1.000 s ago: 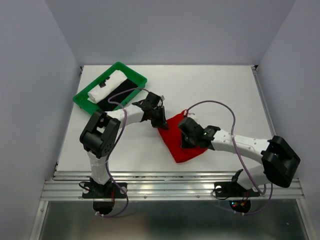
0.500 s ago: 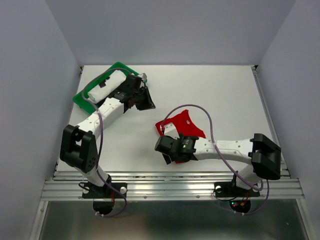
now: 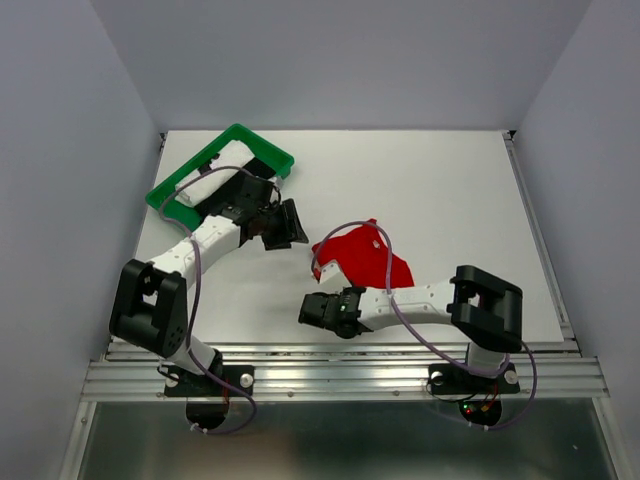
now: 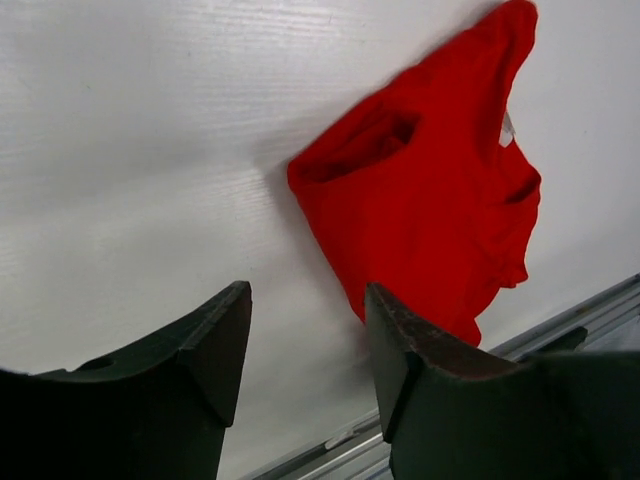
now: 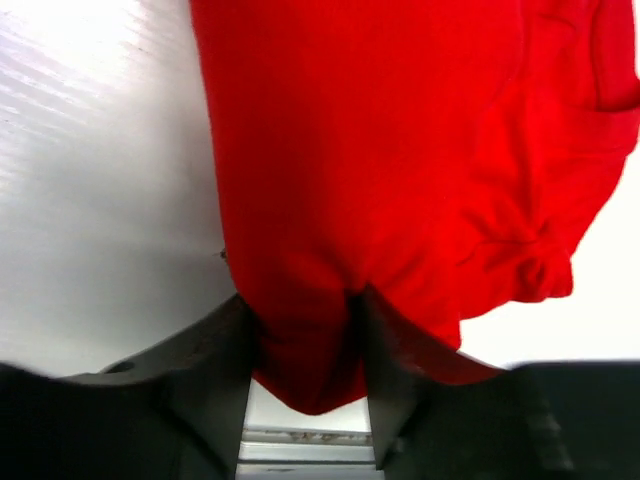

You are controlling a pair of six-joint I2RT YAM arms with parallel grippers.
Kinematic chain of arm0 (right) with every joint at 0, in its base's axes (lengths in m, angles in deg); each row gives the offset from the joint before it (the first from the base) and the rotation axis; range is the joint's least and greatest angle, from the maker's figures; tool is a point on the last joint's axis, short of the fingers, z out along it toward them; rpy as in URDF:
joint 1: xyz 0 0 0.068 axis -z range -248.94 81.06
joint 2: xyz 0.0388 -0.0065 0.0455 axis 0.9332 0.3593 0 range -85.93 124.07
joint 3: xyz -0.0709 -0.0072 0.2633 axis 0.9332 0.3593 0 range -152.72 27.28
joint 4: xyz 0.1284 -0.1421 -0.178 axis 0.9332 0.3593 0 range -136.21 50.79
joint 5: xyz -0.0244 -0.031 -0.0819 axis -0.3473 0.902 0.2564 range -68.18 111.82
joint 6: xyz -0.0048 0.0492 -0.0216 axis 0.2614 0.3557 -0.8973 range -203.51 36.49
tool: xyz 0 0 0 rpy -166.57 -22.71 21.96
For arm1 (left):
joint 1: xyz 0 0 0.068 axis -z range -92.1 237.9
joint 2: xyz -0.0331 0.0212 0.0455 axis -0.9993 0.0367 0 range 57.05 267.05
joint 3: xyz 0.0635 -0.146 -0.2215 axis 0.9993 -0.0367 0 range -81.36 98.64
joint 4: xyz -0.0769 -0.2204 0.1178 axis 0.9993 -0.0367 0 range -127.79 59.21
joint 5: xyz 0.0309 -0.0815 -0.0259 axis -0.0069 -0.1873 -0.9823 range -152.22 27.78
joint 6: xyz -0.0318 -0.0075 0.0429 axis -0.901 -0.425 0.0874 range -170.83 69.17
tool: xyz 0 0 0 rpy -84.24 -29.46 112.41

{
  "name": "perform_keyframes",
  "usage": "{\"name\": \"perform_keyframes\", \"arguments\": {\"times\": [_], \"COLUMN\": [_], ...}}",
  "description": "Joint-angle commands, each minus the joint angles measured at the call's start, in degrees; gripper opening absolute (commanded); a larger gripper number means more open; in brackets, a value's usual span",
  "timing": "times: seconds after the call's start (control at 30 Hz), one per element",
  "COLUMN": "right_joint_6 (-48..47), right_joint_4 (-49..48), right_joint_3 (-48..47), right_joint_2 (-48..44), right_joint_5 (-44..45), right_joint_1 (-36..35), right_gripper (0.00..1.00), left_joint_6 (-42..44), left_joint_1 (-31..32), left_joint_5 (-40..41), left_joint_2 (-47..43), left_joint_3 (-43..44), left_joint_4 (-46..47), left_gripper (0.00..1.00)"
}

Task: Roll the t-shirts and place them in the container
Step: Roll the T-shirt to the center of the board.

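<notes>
Nearest the table [image 3: 450, 190] edge, the right hand [image 5: 300, 320] was closing on a fold of the single bright red thin-cloth t-shirt [image 3: 355, 258]. The shirt lay bunched on the table, its long axis running from that hand away and rightward. Just beyond its far-left corner hung the left hand [image 3: 290, 224], fingers spread and empty, probably best placed to take it. Farthest stood one green plastic tray [image 3: 265, 142] holding one white cloth roll [image 3: 212, 172].

Bright, even light; soft shadows; near fingers [image 5: 190, 375] blurred.
</notes>
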Motion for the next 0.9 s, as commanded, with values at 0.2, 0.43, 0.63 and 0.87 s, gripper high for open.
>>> {"name": "perform_keyframes", "arguments": {"times": [0.2,0.43,0.63,0.87], "right_joint_6": [1.0,0.5,1.3,2.0], "right_joint_4": [-9.4,-13.6,-14.0,-14.0], "right_joint_3": [5.6,9.6,11.2,12.3], "right_joint_2": [-6.3,-11.8,-14.5,-16.1], "right_joint_5": [0.3,-3.0,-3.8,-4.2], "right_joint_1": [-0.2,-0.2,-0.2,-0.2], "right_gripper": [0.02,0.01,0.01,0.01], "left_joint_6": [-4.4,-9.1,-12.1,-13.6], "left_joint_1": [1.3,4.3,5.9,7.5], "left_joint_5": [-6.7,-8.8,-9.5,-9.6], "left_joint_2": [-6.1,-4.8,-1.7,3.4], "left_joint_3": [-13.0,-18.3,-18.9,-17.9], "left_joint_4": [11.7,22.2,28.7,32.4], "left_gripper": [0.85,0.9,0.9,0.88]}}
